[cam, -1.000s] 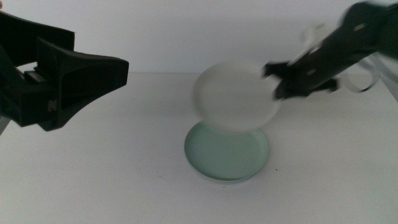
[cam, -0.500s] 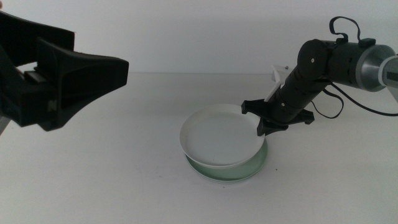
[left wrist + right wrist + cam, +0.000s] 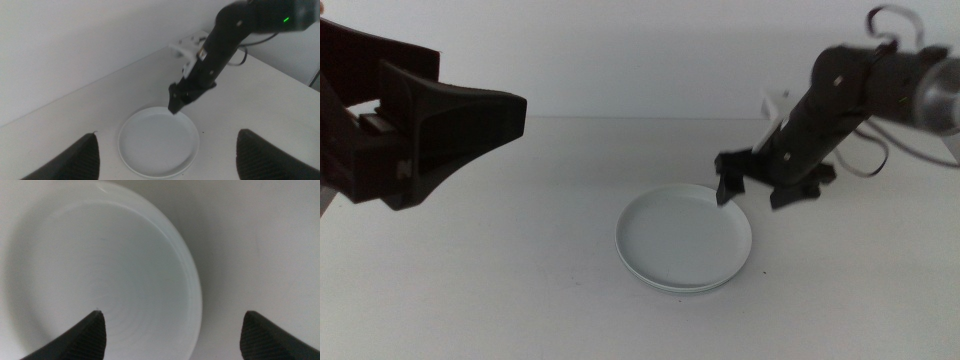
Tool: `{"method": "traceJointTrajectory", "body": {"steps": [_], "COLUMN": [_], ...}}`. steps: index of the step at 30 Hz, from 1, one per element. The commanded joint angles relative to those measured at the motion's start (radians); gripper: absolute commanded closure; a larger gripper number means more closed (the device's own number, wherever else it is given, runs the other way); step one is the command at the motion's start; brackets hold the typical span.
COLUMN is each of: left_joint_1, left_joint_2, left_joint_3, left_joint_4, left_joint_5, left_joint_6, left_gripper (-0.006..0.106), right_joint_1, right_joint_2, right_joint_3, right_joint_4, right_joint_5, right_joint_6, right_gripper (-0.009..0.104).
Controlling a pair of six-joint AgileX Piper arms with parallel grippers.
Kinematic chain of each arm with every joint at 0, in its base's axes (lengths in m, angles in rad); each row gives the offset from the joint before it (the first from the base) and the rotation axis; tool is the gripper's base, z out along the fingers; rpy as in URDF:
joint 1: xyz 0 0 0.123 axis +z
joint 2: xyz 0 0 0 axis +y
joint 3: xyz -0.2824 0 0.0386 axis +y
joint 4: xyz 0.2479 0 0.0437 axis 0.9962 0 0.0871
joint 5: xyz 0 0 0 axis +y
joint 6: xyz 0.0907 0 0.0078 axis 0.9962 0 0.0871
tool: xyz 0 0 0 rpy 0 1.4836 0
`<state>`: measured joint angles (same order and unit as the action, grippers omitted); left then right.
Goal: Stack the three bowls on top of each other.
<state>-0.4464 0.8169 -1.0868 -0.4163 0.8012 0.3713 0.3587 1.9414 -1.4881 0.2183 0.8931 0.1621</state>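
Note:
A white bowl (image 3: 682,235) (image 3: 157,142) (image 3: 100,265) lies flat on top of a mint green bowl, of which only a thin rim (image 3: 670,289) shows below it. Anything under these two is hidden. My right gripper (image 3: 752,192) (image 3: 172,325) hovers open just above and behind the stack's right rim, holding nothing. The left wrist view shows that arm (image 3: 200,75) slanting down to the bowl's far edge. My left gripper (image 3: 470,115) (image 3: 167,150) waits high at the left, open and empty, well clear of the bowls.
A small white part is mounted on the right arm. Cables (image 3: 880,150) loop off the right arm. A plain pale wall rises behind the white table (image 3: 520,290).
The right gripper carried the white bowl down onto the mint green one, let it go and opened. It has since lifted slightly back to the right. The left arm has not moved.

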Motion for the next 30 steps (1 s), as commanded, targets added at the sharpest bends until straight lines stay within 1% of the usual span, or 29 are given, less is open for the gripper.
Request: {"method": "traceJointTrajectory", "body": {"steps": [1,3,5,7,9,12,13,15,19,22,26,30], "left_joint_1": [-0.001,-0.001,-0.001,-0.001,-0.001,-0.001,-0.001,-0.001,-0.001,-0.001,-0.001,-0.001], "left_joint_2": [-0.004,-0.004,-0.004,-0.004,-0.004,-0.004,-0.004,-0.004,-0.004,-0.002,-0.002,-0.004], "left_joint_3": [0.001,0.001,0.001,0.001,0.001,0.001,0.001,0.001,0.001,0.001,0.001,0.001], "left_joint_4": [-0.001,-0.001,-0.001,-0.001,-0.001,-0.001,-0.001,-0.001,-0.001,0.003,0.005,0.005], "left_joint_5": [-0.012,-0.012,-0.012,-0.012,-0.012,-0.012,-0.012,-0.012,-0.012,-0.012,-0.012,-0.012], "left_joint_6": [-0.003,-0.003,-0.003,-0.003,-0.003,-0.003,-0.003,-0.003,-0.003,-0.003,-0.003,-0.005], "left_gripper": [0.007,0.007,0.007,0.007,0.007,0.007,0.007,0.007,0.007,0.007,0.007,0.007], "right_joint_1": [-0.006,-0.02,-0.039,-0.055,-0.061,-0.061,-0.061,-0.061,-0.061,-0.061,-0.061,-0.061], "right_joint_2": [-0.077,-0.155,-0.248,-0.345,-0.458,-0.62,-0.682,-0.812,-1.033,-1.118,-1.129,-1.127], "right_joint_3": [-0.009,-0.009,-0.009,-0.009,-0.005,0.027,0.055,0.153,0.351,0.421,0.424,0.424], "right_joint_4": [-0.014,-0.016,-0.023,-0.053,-0.114,-0.234,-0.26,-0.322,-0.422,-0.491,-0.534,-0.538], "right_joint_5": [-0.001,0.005,0.015,0.026,0.039,0.052,0.047,0.012,-0.117,-0.146,-0.149,-0.164], "right_joint_6": [-0.037,-0.059,-0.077,-0.077,-0.07,-0.008,0.018,0.082,0.205,0.233,0.23,0.23], "right_gripper": [0.016,0.013,0.013,0.013,0.013,0.013,0.013,0.013,0.013,0.013,0.013,0.013]}}
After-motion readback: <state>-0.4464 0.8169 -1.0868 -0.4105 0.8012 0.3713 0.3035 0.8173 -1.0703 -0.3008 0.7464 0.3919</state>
